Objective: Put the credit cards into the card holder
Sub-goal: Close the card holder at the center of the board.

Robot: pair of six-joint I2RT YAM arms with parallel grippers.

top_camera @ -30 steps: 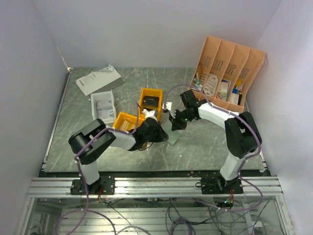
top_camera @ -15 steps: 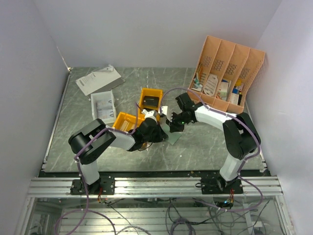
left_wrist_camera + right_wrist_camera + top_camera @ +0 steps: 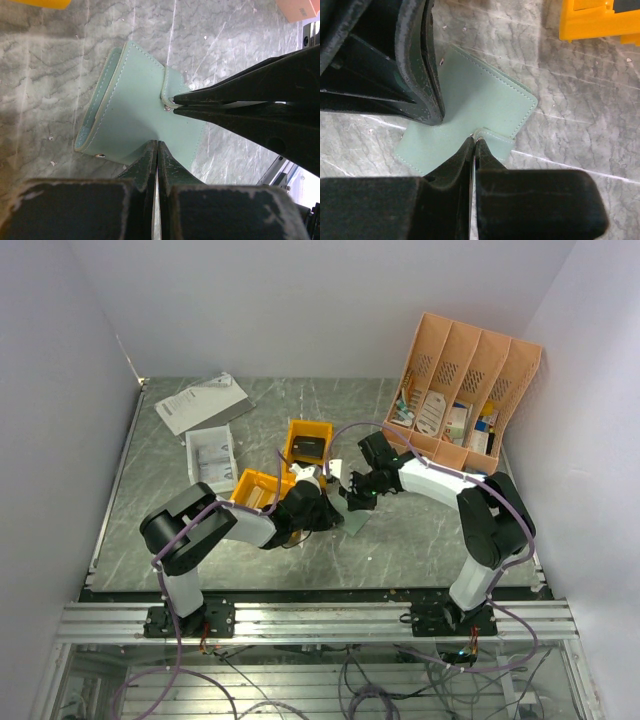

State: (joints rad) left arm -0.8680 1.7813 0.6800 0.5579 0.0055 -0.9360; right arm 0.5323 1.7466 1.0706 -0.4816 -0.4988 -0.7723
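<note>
Grey-green card holder (image 3: 135, 115), left arm (image 3: 250, 525) low — jaws shut, pressing it, right arm (image 3: 430, 475) angled down, jaws shut at tab (image 3: 173, 82).

The card holder (image 3: 135, 110) looks like matt stitched leather on a glossy marbled table (image 3: 40, 75).

Top external: we look down from above and behind the robot, far back, facing the back wall (image 3: 320, 310). The whole table (image 3: 420, 540) and the frame rail (image 3: 300, 620) fit in.

Left wrist: we sit right on the left gripper (image 3: 157, 144), looking along it and down at the card holder (image 3: 130, 100), very close. The right gripper (image 3: 170, 102) enters from the right edge.

Right wrist: we're just as close and also looking down, but from the opposite side, with the left gripper at upper left.

All three views share the card holder and the marbled table around it.
</note>
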